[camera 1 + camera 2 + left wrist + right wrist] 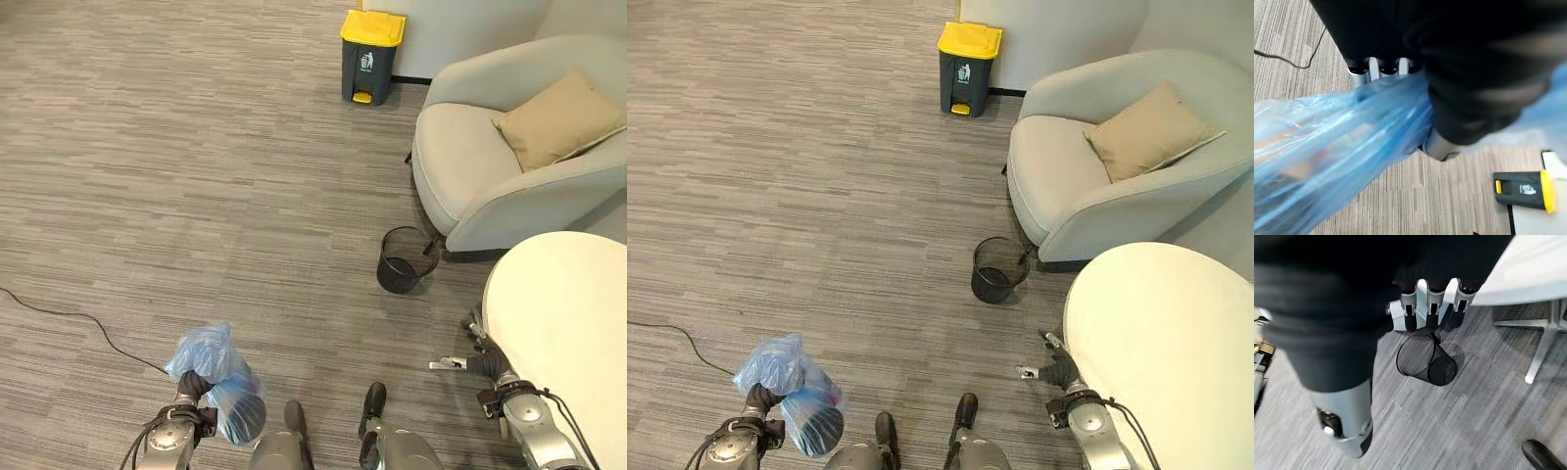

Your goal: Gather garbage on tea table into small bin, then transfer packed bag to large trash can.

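A packed blue garbage bag (208, 364) hangs at my lower left, with my left hand (190, 388) shut on its gathered neck. The left wrist view shows the fingers (1374, 68) curled over the blue plastic (1327, 147). The small black mesh bin (405, 260) stands bare on the carpet ahead and to the right, and appears again past my right hand's fingers (1433, 303). My right hand (487, 362) is open and holds nothing, close to the edge of the round white tea table (568, 323). The large dark trash can with a yellow lid (370, 54) stands far ahead by the wall.
A grey armchair (509, 166) with a tan cushion (558, 117) stands at the right, just behind the small bin. Open grey carpet (196, 166) stretches from me toward the large trash can (1523, 190).
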